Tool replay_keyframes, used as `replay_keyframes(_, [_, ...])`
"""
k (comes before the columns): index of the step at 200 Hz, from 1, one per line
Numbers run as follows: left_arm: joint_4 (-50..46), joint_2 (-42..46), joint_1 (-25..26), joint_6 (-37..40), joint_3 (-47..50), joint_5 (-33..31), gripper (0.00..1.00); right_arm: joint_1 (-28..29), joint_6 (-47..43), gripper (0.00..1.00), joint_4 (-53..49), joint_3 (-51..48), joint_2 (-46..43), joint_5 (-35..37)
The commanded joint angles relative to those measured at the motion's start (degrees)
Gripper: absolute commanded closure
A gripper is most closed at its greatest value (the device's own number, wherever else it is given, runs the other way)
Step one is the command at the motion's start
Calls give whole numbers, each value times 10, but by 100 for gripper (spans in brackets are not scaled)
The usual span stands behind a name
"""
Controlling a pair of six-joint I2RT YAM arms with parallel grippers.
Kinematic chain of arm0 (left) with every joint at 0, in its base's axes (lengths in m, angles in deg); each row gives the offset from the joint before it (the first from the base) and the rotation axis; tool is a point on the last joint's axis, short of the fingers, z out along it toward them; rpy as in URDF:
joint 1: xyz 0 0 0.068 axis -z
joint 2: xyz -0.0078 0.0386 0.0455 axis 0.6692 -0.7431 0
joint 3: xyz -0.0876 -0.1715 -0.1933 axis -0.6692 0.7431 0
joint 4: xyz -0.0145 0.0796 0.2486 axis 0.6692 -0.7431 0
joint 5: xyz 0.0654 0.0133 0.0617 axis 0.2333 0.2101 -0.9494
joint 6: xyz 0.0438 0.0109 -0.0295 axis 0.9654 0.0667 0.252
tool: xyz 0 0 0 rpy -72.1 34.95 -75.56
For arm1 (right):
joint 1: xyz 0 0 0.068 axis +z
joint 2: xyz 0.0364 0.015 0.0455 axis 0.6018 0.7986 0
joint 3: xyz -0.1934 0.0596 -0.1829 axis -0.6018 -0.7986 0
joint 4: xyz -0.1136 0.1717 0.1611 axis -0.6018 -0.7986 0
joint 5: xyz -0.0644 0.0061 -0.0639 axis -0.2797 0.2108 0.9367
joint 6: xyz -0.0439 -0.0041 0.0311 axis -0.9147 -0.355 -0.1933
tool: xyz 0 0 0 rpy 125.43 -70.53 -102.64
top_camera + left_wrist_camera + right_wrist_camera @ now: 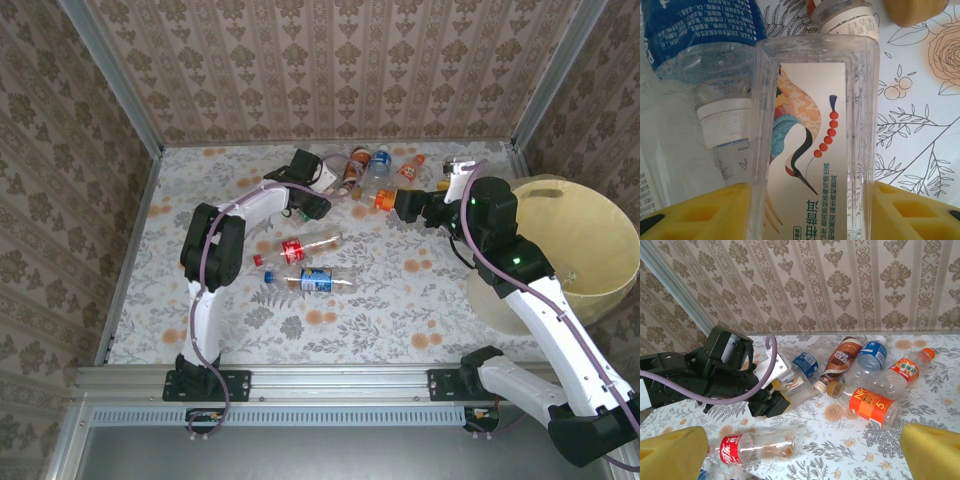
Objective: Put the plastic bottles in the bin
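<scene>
Yellow pads of my left fingers [700,210] pressed against both flat sides of the clear crane-label bottle [810,125], grasping it across its width over the label. It looked empty, so I judged it light, thin-walled and slick; a hard squeeze would likely buckle it, and the flat mid-body seemed the surest hold. Just beyond those fingers lay a blue-label bottle [700,30]. My right fingers [930,450] stood released, wide apart, with an orange-label bottle [871,405] ahead of them on the desk [400,290]. The bin [590,240] sat well off, beside my right arm.
</scene>
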Motion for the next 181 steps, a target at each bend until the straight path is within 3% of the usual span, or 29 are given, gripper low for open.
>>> replay_keyframes(1, [1, 27, 5, -20, 8, -11, 49, 4, -4, 0, 14, -7, -2, 16])
replay_keyframes(86, [53, 157, 7, -94, 72, 54, 57, 5, 42, 0, 62, -20, 20, 0])
replay_keyframes(132, [114, 255, 7, -153, 136, 138, 58, 5, 106, 0, 84, -2, 54, -29])
replay_keyframes(181, [167, 355, 38, -159, 189, 167, 58, 10, 192, 0, 120, 38, 120, -126])
